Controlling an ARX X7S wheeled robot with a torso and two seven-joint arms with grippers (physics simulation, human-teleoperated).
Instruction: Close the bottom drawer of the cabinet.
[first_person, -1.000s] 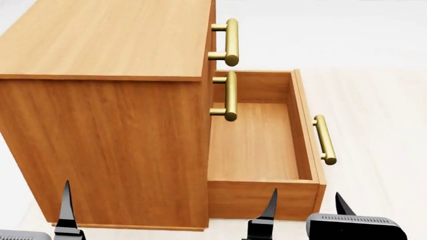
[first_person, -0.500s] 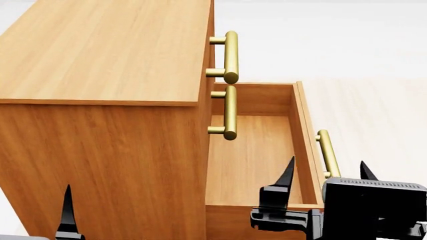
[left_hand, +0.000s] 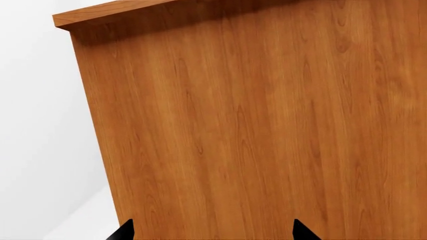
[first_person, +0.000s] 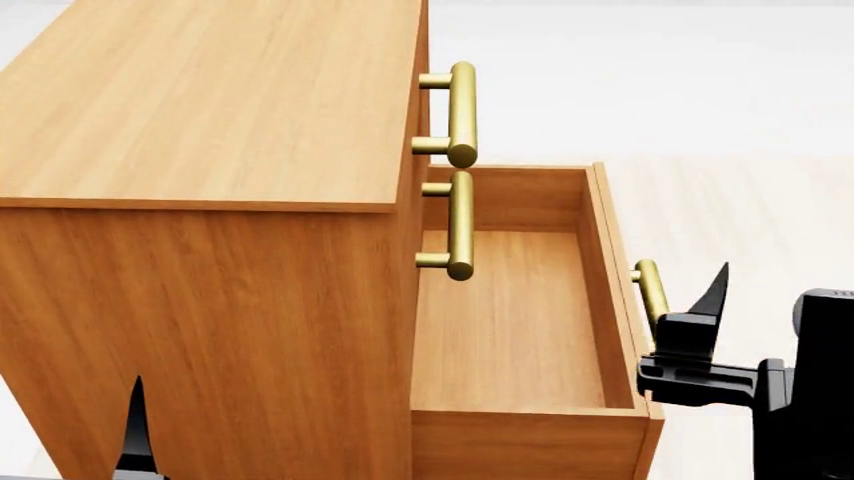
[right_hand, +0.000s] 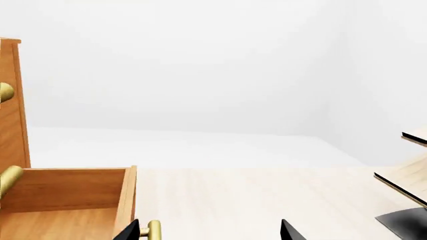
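The cabinet (first_person: 200, 110) fills the left of the head view. Its bottom drawer (first_person: 507, 320) stands pulled out to the right, and nothing lies inside it. A brass handle (first_person: 650, 292) runs along the drawer front. My right gripper (right_hand: 210, 231) is open at that front, with the handle (right_hand: 154, 231) to the left of both its fingers, close to one fingertip and touching neither. In the head view one right finger (first_person: 707, 305) rises just right of the handle. My left gripper (left_hand: 213, 232) is open, facing the cabinet's side panel (left_hand: 267, 125) and holding nothing.
The two upper drawers are shut; their brass handles (first_person: 462, 112) (first_person: 459, 225) jut out over the open drawer. A pale wooden rack (right_hand: 410, 177) with a dark object (right_hand: 403, 222) under it stands off to one side. Pale floor (right_hand: 253, 195) lies beyond the drawer front.
My right gripper has swung from the drawer's near side wall to the right, round to the drawer front and its handle. The head view rose earlier. The drawer has not moved.
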